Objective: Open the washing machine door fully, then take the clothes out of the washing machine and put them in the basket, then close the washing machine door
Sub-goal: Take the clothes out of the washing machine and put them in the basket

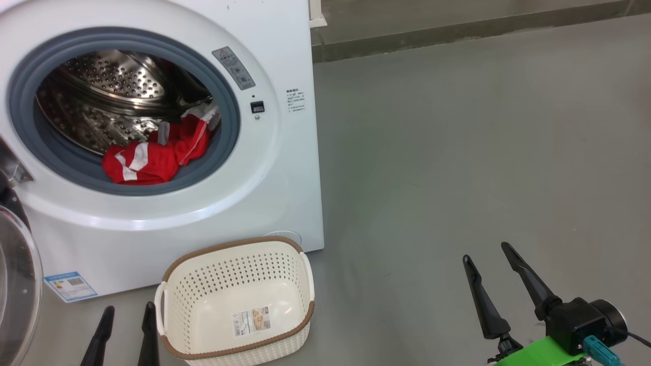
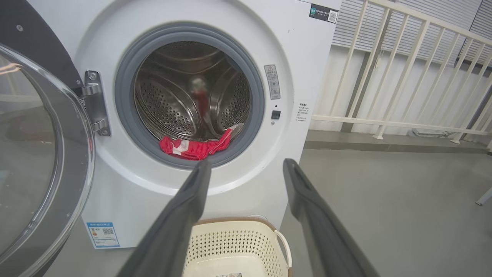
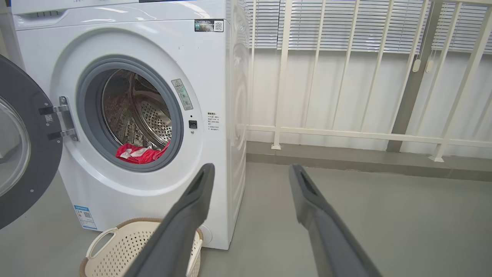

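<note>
The left gripper (image 1: pixel 128 308) hangs low, both dark fingers (image 1: pixel 104 330) spread wide, nothing between them. Just to its right sits the cream basket (image 1: pixel 305 284), a paper label (image 1: pixel 252 321) showing on its bare bottom. Ahead and above stands the washing machine (image 1: pixel 285 168), its door (image 2: pixel 38 154) swung out on this gripper's left. The red clothes (image 1: pixel 152 157) lie heaped at the front lip of the drum (image 1: pixel 112 76), against the grey rubber ring (image 1: pixel 231 127). The right gripper (image 1: pixel 485 252), well off to the right over grey floor (image 1: pixel 457 152), is spread wide too and holds nothing.
</note>
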You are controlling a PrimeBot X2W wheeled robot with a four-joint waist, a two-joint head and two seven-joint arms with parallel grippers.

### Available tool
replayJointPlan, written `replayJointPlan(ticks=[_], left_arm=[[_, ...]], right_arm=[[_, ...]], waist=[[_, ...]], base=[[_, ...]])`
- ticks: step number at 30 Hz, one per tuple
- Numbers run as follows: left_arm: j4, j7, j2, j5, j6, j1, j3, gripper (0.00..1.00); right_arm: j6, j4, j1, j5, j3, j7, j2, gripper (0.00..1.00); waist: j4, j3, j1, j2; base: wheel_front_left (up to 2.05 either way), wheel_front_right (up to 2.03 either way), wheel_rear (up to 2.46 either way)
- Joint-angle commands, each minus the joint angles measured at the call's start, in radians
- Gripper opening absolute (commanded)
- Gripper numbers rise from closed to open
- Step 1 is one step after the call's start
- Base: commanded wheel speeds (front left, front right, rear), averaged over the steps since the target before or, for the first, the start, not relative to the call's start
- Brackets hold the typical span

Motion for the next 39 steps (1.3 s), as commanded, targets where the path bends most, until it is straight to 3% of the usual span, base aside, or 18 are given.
replayJointPlan(ticks=[1,21,39], left_arm=[[-0.032,-0.012,0.007,-0.005,0.003,-0.010,0.038,1.00],[-0.028,-0.001,0.025,-0.042,-0.037,-0.001,0.018,1.00],[-0.029,0.014,0.046,-0.014,-0.010,-0.008,-0.003,1.00]], right_arm=[[0.006,-0.031,-0.013,-0.001,0.017,-0.006,-0.015,1.00],[0.006,-0.031,-0.016,-0.007,0.011,-0.006,-0.014,1.00],[0.006,-0.019,-0.027,-0.001,0.021,-0.006,-0.015,1.00]], waist=[[0.001,0.000,0.0000,-0.0001],[0.017,0.002,0.0000,-0.0001],[0.024,0.001,0.0000,-0.0001]], base=[[0.00,0.00,0.00],[0.00,0.00,0.00],[0.39,-0.39,0.00]])
